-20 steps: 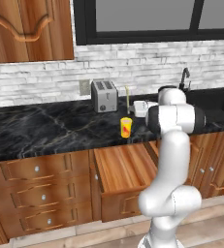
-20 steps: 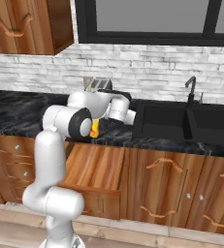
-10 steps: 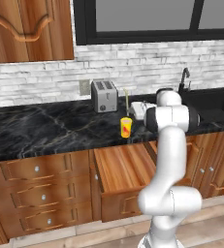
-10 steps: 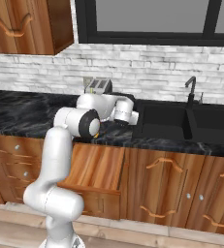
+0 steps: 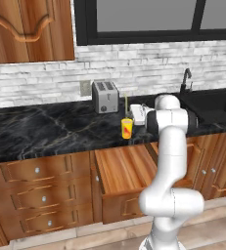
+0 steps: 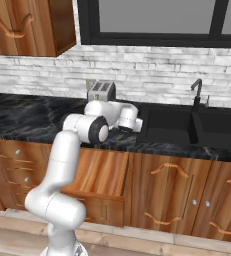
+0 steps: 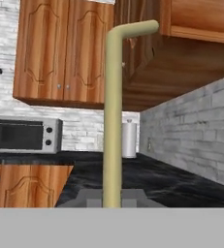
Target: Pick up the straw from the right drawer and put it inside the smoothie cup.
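Note:
The straw (image 5: 126, 105) stands upright just above the smoothie cup (image 5: 127, 128), a small yellow tumbler with a red mark on the black counter. I cannot tell whether its lower end is inside the rim. My gripper (image 5: 131, 114) reaches in from the right at straw height and is shut on the straw. In the hand view the straw (image 7: 112, 126) rises straight up the middle with a bent top. The right drawer (image 5: 125, 169) is pulled open below the counter, and its wooden floor (image 6: 100, 172) shows bare beside my arm.
A silver toaster (image 5: 105, 96) stands at the back of the counter behind the cup. The black sink (image 6: 174, 125) with its faucet (image 6: 197, 93) lies to the right. Stacked drawer fronts (image 5: 38, 195) are at the left. A microwave (image 7: 24, 135) sits on a far counter.
My arm has swung slightly left, bringing the hand and the upright straw closer over the cup. The cup, the toaster and the drawer have not moved.

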Motion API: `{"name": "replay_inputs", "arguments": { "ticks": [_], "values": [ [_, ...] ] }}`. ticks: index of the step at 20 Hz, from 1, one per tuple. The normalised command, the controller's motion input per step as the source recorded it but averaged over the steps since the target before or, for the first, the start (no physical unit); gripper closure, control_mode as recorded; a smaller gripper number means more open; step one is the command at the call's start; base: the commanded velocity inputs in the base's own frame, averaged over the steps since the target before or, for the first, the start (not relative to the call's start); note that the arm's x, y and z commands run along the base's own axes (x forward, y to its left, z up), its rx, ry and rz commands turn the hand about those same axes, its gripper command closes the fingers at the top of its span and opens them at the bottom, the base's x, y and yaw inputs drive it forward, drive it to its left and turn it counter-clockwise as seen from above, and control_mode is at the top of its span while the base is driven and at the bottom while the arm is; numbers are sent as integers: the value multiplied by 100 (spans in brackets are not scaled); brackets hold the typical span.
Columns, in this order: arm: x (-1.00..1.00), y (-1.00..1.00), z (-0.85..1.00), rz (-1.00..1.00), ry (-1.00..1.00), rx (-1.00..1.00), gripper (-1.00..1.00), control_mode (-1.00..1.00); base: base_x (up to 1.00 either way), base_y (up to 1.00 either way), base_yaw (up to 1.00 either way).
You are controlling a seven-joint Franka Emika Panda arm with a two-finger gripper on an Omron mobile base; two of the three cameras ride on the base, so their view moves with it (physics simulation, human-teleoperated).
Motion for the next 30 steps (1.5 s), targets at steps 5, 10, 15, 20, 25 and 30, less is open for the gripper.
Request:
{"name": "replay_inputs", "arguments": {
  "ticks": [5,10,15,20,25,30],
  "values": [
    [29,0,-21,0,-8,0,100,-100,0,0,0],
    [15,0,-17,0,-9,0,100,-100,0,0,0],
    [-38,0,0,2,-10,0,100,-100,0,0,0],
    [-43,0,0,0,-8,0,100,-100,0,0,0],
    [-7,8,0,0,-3,0,100,-100,0,0,0],
    [0,11,0,0,-1,0,100,-100,0,0,0]
  ]
}}
